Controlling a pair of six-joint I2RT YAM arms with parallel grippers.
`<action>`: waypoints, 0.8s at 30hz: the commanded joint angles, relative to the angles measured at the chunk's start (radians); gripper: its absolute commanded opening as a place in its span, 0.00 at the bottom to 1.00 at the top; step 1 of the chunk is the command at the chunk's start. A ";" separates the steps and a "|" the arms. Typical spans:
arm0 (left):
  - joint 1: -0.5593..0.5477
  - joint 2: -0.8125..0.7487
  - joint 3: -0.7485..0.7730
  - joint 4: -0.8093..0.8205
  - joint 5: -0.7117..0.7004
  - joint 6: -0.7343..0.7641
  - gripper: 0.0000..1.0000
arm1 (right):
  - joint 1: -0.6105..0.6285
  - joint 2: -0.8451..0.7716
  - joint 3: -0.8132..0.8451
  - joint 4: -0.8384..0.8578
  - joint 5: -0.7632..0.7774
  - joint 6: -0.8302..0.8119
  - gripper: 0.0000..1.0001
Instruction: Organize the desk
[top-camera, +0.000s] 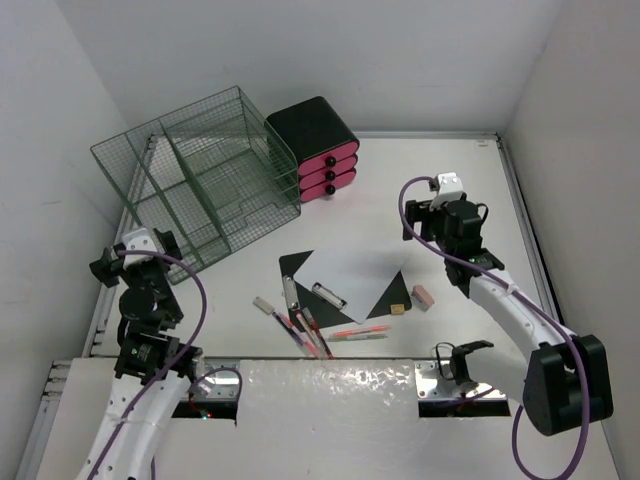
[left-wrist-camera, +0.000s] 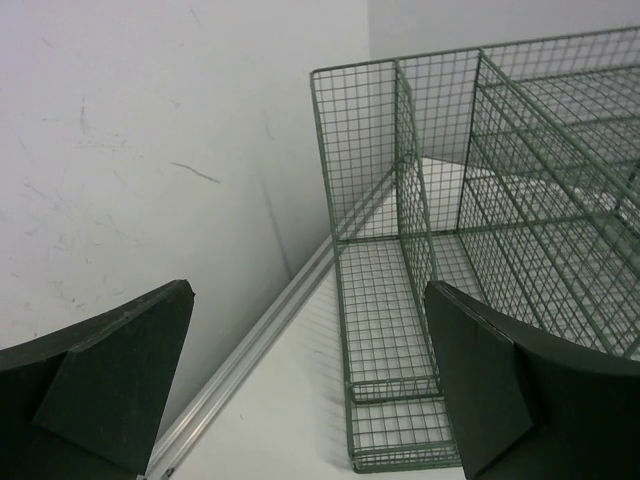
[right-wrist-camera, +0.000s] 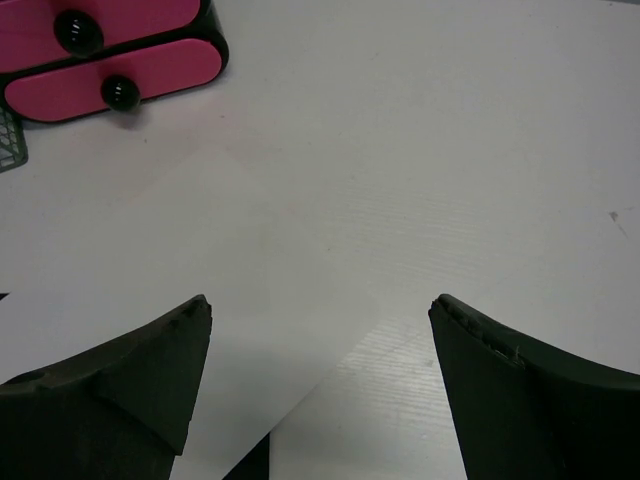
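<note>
Desk (top-camera: 455, 200) carrying loose stationery, both end effectors released

The desk, a flat matte-white rectangle, is filling most of the top view, with thin metal rails running along its edges. A green wire-mesh rack (top-camera: 195, 175) with upright dividers is standing at the far left corner. Just beside it a glossy black box (top-camera: 312, 128) with rounded corners is showing three pink drawers (top-camera: 328, 170), each with a round black knob. Near the middle a smooth white sheet (top-camera: 350, 268) is lying askew over a black clipboard (top-camera: 296, 266). Slim pens (top-camera: 305, 330) are lying fanned out nearer the arms, with a small pink eraser (top-camera: 423, 296) and a tan block (top-camera: 398, 308) to their right.

The left end effector (left-wrist-camera: 308, 290) is hovering by the left rail, its dark, wedge-shaped fingers spread wide with nothing between them, facing the rack's mesh end. The right end effector (right-wrist-camera: 322, 300) is hanging over the sheet's edge, likewise spread wide and grasping nothing
</note>
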 joint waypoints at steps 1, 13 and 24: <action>0.001 0.007 0.009 0.076 -0.071 -0.024 1.00 | 0.001 0.016 0.037 0.035 0.003 0.007 0.88; 0.001 0.021 -0.004 0.007 0.149 0.049 1.00 | 0.004 0.126 0.150 0.196 -0.369 0.088 0.99; 0.001 0.030 -0.019 0.010 0.135 0.071 0.99 | 0.183 0.505 0.539 0.119 -0.252 -0.027 0.62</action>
